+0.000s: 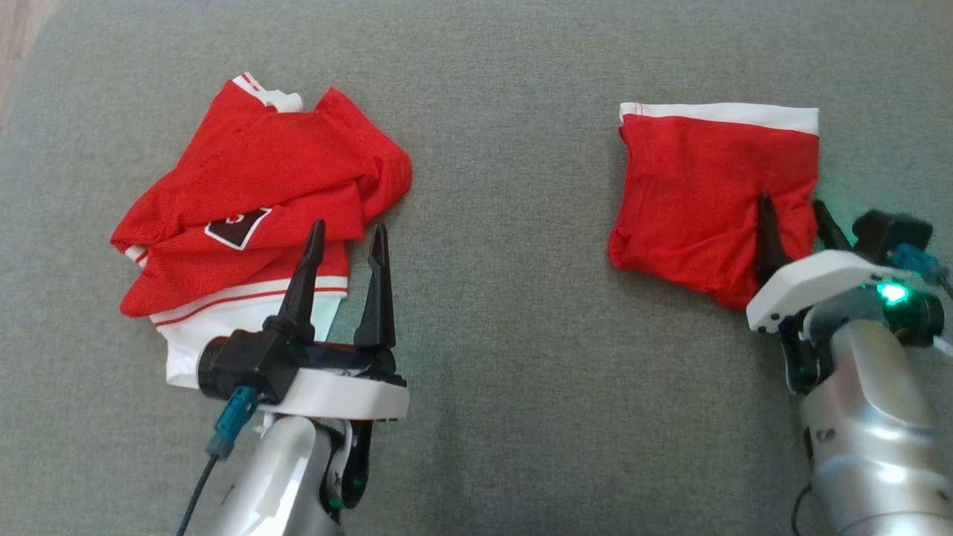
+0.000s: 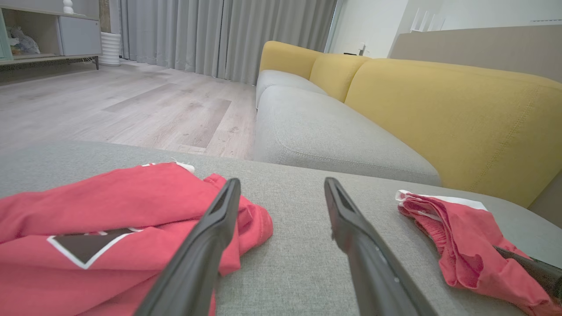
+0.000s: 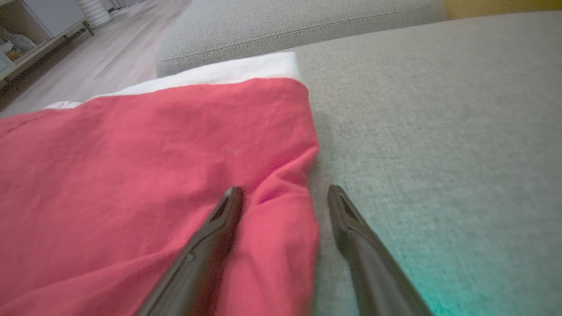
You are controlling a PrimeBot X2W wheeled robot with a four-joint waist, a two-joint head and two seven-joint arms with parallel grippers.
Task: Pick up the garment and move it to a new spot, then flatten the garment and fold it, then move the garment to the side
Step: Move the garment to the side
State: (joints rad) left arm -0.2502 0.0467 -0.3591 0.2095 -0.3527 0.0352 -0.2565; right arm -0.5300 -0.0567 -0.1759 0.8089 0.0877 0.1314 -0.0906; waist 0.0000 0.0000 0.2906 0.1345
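Shorts (image 1: 700, 201) (image 2: 461, 245) (image 3: 131, 175): red, folded, white waistband (image 1: 722, 113) along far edge; located on right part of grey cushion (image 1: 506, 298), lying flat with some wrinkling at near edge. R gripper (image 1: 791, 205) (image 3: 284, 191): fingers apart, straddling the shorts' near right corner; in right wrist view one finger lies over the red cloth, the other over bare cushion just beside the cloth edge. Nothing clamped. Contact between fingers and cloth: cannot tell. Green lamp lit on R wrist, casting a green tint on cushion. Shirt (image 1: 260, 186) (image 2: 88, 210): red, crumpled, white hem w/ red stripe, black patch (image 1: 238, 227) edged white; located on left part of cushion, well apart from shorts, bare cushion between. L gripper (image 1: 350, 225) (image 2: 281, 181): fingers apart, empty, at the shirt's near right edge; one fingertip over cloth, the other over cushion. Beyond cushion, per left wrist view: sofa (image 2: 439, 114) w/ yellow back and grey seat, wood floor (image 2: 131, 101), grey curtains (image 2: 197, 35), low cabinet (image 2: 44, 30).
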